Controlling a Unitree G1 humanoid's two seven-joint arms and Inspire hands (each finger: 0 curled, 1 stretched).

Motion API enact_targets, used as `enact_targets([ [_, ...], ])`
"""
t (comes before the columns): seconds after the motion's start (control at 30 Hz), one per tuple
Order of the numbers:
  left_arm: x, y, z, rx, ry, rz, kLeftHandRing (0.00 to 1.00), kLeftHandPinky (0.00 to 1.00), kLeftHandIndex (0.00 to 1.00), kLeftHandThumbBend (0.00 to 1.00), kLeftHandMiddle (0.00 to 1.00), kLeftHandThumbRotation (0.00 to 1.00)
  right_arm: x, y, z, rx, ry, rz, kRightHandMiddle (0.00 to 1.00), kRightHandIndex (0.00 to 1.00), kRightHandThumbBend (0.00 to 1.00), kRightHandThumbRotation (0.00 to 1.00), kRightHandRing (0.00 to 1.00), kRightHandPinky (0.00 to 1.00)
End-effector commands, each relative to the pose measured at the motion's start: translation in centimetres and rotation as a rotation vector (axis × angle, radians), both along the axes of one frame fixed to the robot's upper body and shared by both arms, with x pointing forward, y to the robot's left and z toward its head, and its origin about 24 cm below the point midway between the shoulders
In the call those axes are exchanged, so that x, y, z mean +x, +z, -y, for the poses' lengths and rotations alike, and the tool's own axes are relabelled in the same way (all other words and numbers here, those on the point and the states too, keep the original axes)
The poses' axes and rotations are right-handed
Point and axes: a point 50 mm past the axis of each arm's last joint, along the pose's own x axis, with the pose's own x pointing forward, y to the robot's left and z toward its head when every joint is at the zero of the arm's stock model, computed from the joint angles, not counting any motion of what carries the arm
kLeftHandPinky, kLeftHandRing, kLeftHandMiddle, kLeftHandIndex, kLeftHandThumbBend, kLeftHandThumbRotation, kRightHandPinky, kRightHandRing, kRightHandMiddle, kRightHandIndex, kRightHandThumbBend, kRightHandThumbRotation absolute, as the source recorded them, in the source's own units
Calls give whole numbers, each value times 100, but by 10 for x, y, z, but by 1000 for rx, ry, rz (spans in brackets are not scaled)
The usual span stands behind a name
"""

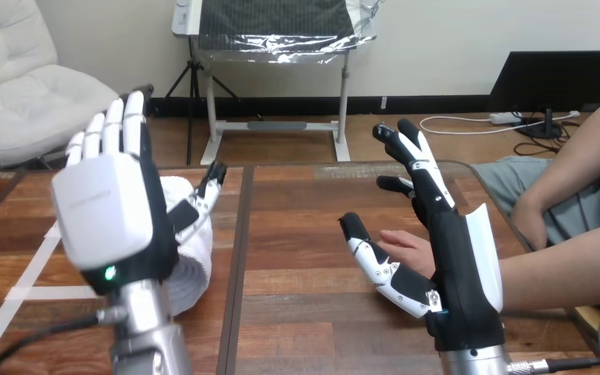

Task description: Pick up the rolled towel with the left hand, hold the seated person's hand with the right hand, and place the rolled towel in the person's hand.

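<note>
White rolled cloth towel (195,262) sits ungrasped behind the straight-fingered left hand (113,211), while the spread-open right hand (451,254) stands beside the person's hand (406,247), not yet holding it.

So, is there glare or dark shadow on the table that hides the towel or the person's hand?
Head view: the table is evenly lit, with no strong glare; the towel is plainly lit, partly covered by the left hand, not by shadow; the person's hand is lit too, partly behind the right hand.
</note>
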Motion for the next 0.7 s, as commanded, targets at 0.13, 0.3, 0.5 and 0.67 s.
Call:
enact_targets([
  [0.13,29,18,-4,51,2,-15,89,85,91,70,91,62,10,12,-4,39,1,61,97,87,36,1,92,78],
  [0.3,39,17,-6,53,7,-42,91,90,93,70,92,65,10,12,-4,38,-1,61,97,87,36,1,92,78],
  [0.5,53,14,-8,55,12,-83,92,94,95,70,93,68,11,11,-5,37,1,61,97,87,37,1,92,77],
  [0.67,65,11,-9,66,17,-150,94,97,97,70,95,74,11,11,-6,35,1,59,97,87,37,0,92,77],
])
